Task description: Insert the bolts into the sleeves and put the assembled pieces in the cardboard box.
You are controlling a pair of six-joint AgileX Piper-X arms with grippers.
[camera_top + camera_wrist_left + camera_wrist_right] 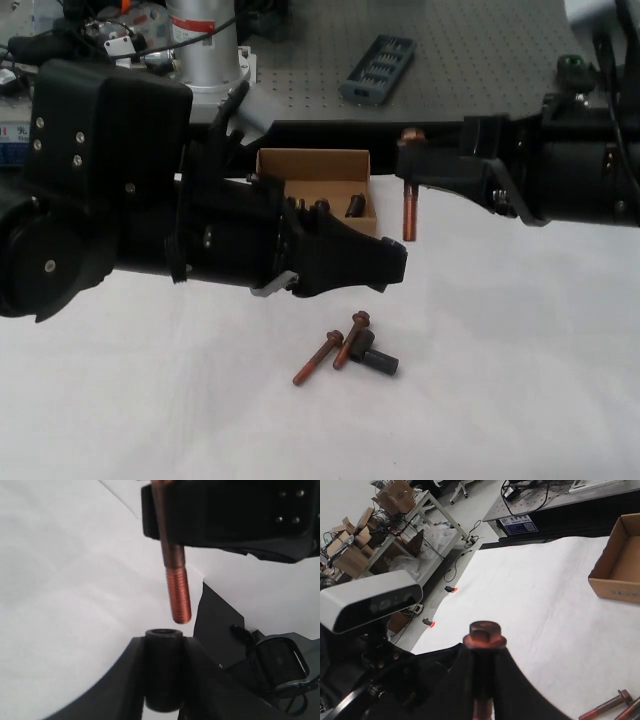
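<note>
Just above the sleeve [163,675] clamped upright by the left gripper [164,645], the right gripper [484,655] pinches a bolt [177,590], probably stiff and slick, beneath its head.

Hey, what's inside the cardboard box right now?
Dark pieces show on the floor of the cardboard box, too small to identify. The left claw covers the box's near left part, so whatever lies there is hidden.
</note>
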